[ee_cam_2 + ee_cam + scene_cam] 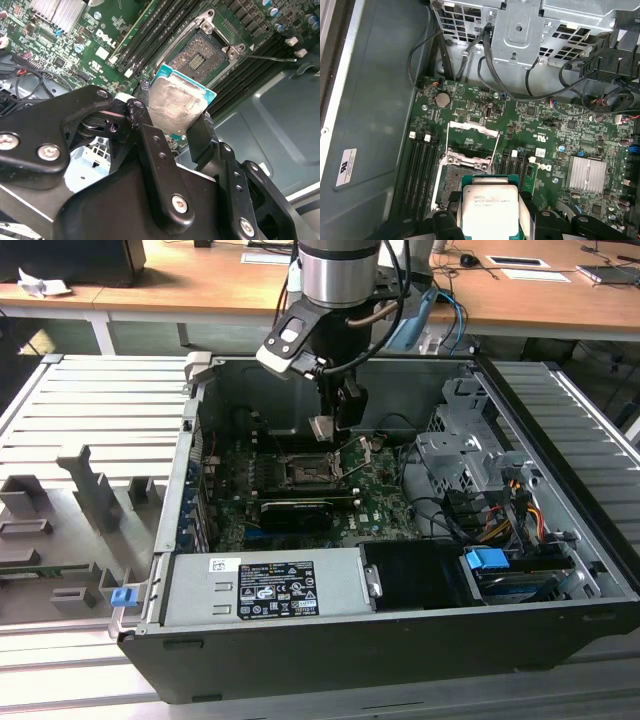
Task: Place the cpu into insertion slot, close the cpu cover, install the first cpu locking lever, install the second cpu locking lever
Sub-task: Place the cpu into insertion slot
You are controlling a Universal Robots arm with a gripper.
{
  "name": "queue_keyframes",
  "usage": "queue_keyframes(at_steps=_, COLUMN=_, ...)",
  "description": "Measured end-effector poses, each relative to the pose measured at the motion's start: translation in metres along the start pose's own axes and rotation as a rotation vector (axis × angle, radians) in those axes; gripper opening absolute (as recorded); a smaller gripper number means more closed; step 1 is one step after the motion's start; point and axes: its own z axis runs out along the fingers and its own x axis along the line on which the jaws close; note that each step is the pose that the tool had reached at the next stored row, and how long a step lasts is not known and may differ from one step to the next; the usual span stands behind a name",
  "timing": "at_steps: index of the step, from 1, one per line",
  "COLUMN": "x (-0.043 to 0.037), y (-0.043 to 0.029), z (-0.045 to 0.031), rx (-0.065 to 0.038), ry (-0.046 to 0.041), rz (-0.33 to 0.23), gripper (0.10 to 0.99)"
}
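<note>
**Cpu gripped above the open slot, not yet seated**

Exterior view: the gripper is hung inside the case, its fingers clamped on the cpu. The chip is held clear of the board, and the slot is seen at about 6 o'clock from it, near but apart.
Second wrist view: the cpu is pinched by two opposite edges between the fingers, metal top towards the camera. The bare slot is seen just past its free edge, with no contact shown.
First wrist view: the cover is swung up off the slot. The cpu overlaps part of the slot, its edges roughly parallel to the slot's, so the remaining offset is judged mainly downward.
</note>
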Motion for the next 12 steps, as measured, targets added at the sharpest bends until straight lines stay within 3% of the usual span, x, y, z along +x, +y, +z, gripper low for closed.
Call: queue_keyframes(at_steps=12, x=-0.0002, y=-0.0009, z=0.0106, rx=0.0, ry=0.0001, rz=0.0, gripper=0.537)
